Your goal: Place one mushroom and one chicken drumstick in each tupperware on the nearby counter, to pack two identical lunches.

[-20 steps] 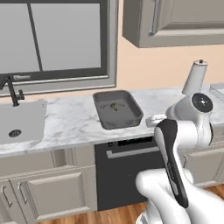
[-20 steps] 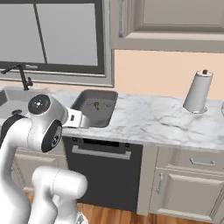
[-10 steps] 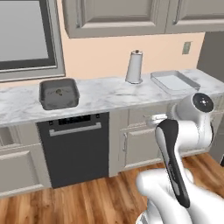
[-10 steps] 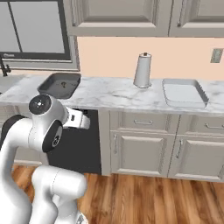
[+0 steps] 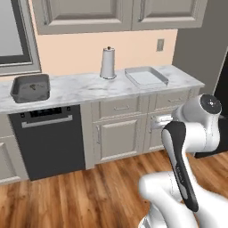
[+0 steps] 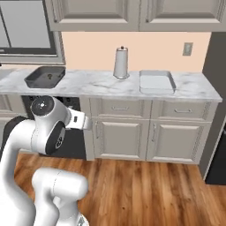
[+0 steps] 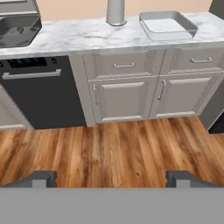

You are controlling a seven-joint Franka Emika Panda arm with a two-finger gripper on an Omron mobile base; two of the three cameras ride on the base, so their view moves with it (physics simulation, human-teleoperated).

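On the marble bench (image 5: pixel 84 89), going left to right, a dark tray (image 5: pixel 30 87) sits at 9 o'clock with a tiny mushroom (image 5: pixel 32 87) inside it. Near the middle stands a tall grey cylinder (image 5: pixel 107 63) with a brown knob. Just beside it, toward 3 o'clock, lies the light grey container (image 5: pixel 146 75). In the hand view the two dark fingers (image 7: pixel 40 178) stand wide apart, holding nothing, above the wooden floor (image 7: pixel 113 148).
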